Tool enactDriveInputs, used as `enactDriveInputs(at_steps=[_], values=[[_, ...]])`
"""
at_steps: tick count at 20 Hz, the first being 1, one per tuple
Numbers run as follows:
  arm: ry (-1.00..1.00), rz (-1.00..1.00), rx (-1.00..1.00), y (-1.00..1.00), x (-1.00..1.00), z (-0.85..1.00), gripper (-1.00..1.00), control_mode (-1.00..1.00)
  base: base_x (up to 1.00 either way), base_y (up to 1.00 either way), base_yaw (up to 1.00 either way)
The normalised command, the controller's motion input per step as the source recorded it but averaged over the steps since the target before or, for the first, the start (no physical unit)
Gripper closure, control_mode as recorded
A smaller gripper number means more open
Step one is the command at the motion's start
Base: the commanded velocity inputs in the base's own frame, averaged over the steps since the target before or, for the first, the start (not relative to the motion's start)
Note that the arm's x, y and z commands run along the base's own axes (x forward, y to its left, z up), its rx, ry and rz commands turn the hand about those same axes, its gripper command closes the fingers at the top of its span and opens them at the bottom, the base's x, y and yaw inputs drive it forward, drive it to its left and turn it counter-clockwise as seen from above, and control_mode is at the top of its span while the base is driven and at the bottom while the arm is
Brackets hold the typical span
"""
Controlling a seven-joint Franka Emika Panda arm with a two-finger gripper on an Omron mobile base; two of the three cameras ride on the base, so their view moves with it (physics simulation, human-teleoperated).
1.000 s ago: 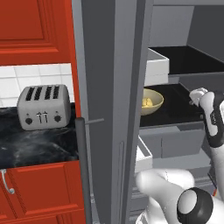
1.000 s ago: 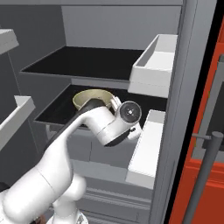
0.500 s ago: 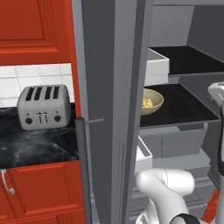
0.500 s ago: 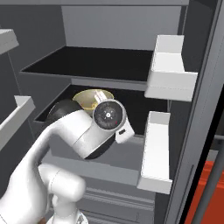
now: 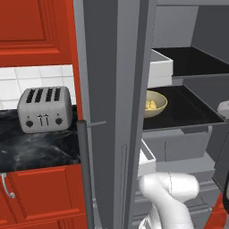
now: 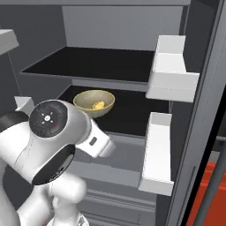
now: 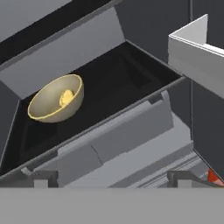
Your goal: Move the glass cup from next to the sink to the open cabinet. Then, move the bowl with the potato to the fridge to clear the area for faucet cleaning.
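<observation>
Fridge (image 6: 123,26) interior: bowl (image 6: 94,103) with potato (image 6: 99,105) sits on dark shelf (image 6: 132,110). Jaws released, apart from bowl. Risk: arm clips door rack (image 6: 156,152) on withdrawal.

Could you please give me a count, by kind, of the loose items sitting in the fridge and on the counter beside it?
Bowl: 1, on the lower dark fridge shelf
Potato: 1, inside the bowl
Toaster: 1, on the black counter
Total: 3
</observation>
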Motion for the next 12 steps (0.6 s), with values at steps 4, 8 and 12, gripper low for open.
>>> enactDriveInputs(at_steps=[4,8,12], values=[[0.07,0.19,-0.2,0.5,-0.5,-0.38,-1.0,1.0,-0.5,0.46,0.22],[0.0,0.0,0.0,0.0,0.0,0.0,-1.0,1.0,-0.93,0.55,0.59],[0.0,0.0,0.0,0.0,0.0,0.0,-1.0,1.0,-0.46,0.17,0.88]])
